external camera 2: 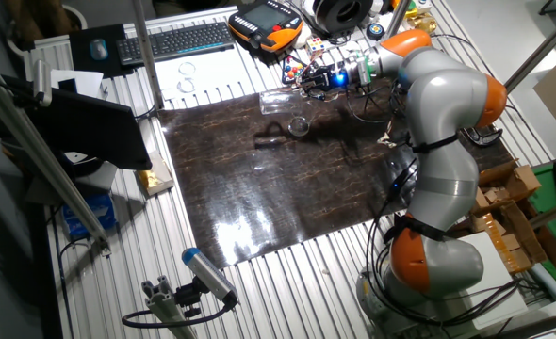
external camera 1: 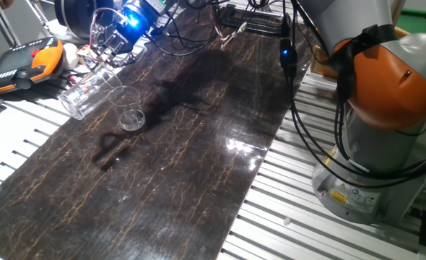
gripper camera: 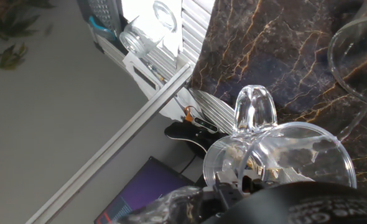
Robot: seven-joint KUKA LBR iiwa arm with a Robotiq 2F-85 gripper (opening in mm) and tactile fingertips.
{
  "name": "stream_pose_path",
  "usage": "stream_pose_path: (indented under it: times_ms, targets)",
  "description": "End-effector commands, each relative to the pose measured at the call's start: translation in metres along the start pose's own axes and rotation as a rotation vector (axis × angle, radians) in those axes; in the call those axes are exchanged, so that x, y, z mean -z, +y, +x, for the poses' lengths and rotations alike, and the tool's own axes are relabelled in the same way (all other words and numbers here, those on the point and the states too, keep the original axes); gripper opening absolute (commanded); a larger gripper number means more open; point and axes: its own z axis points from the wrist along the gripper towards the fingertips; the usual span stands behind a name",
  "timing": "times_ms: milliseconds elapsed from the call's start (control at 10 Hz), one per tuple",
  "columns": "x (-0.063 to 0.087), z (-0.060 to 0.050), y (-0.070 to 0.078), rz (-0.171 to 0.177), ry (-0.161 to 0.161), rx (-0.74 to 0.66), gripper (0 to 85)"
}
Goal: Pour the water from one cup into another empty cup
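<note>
Reaching across the dark marble-patterned mat (external camera 1: 198,144), the grey-and-orange arm (external camera 2: 443,141) has its two-finger gripper (external camera 1: 106,45) clamped on the taller clear tapered tumbler (external camera 1: 87,92), tipped steeply, mouth just above the shorter, wider clear tumbler (external camera 1: 131,113) standing on that mat.

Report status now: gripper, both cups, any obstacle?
Gripper shut on tall cup, tipped steeply, mouth toward short cup. Short cup upright on dark mat. Nothing between them.

We see the tall cup (gripper camera: 277,155) lower centre, wide cup's (gripper camera: 357,59) rim upper right, dark marbled surface (gripper camera: 264,50) behind.
</note>
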Motion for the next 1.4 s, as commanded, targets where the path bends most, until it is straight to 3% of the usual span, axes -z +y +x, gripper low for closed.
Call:
stream_pose_path:
  times_ms: [0, 600, 1300]
  targets:
    - [0.0000, 0.0002, 0.0001, 0.000, 0.000, 0.006, 0.7]
    - [0.0002, 0.0013, 0.0006, 0.006, 0.007, 0.050, 0.7]
    - [0.0008, 0.0022, 0.0012, -0.009, 0.008, 0.106, 0.7]
